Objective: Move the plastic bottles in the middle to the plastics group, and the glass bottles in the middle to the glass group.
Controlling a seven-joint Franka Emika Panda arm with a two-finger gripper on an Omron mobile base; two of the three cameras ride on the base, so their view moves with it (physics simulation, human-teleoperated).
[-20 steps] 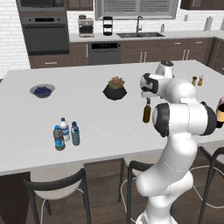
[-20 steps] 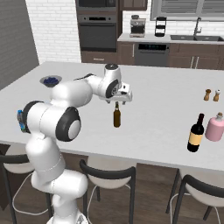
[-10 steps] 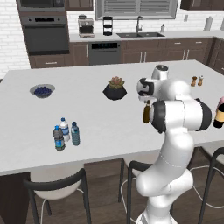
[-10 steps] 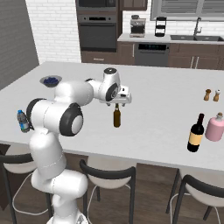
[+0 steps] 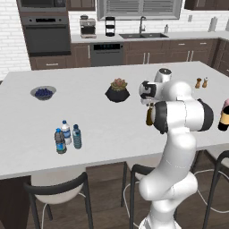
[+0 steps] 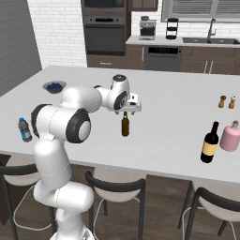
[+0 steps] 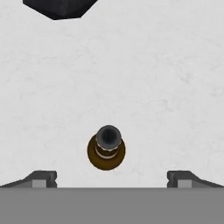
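The gripper [image 6: 125, 110] hangs directly above the plain amber-brown glass bottle with a narrow dark neck [image 6: 125, 124], which stands upright in the middle of the white tabletop [image 6: 178, 117]. In the hand view the bottle's dark mouth [image 7: 108, 137] lies between the two dark fingertips [image 7: 41, 178], roughly centred. The jaws stand wide apart and hold nothing.

**Risks from this position**
- The neck is narrow and the jaws are wide. If the gripper closes before it descends far enough, it is likely to catch only the top of the neck, and the bottle could pivot or slip during the lift.
- If the descent is off centre, one finger could strike the mouth and tip the upright bottle onto the tabletop.
- The glass group is well apart, at the right end of the tabletop. A loose hold could let the bottle swing on the way, and a careless set-down could knock the bottles already standing there.

**Count of items**
- Amber-brown bottle in the middle: one.
- Glass group: one dark bottle with a pale yellowish label band [image 6: 209, 142], just beside one pale pink glass vessel [image 6: 230, 136].
- Plastics group: three small capped plastic bottles [image 5: 66, 136], close together near the left end.
- Small shakers [image 6: 227, 101]: two.
- Pale grey bowl of blue fruit [image 5: 43, 92]: one.
- Dark pot with a plant [image 5: 117, 91]: one.
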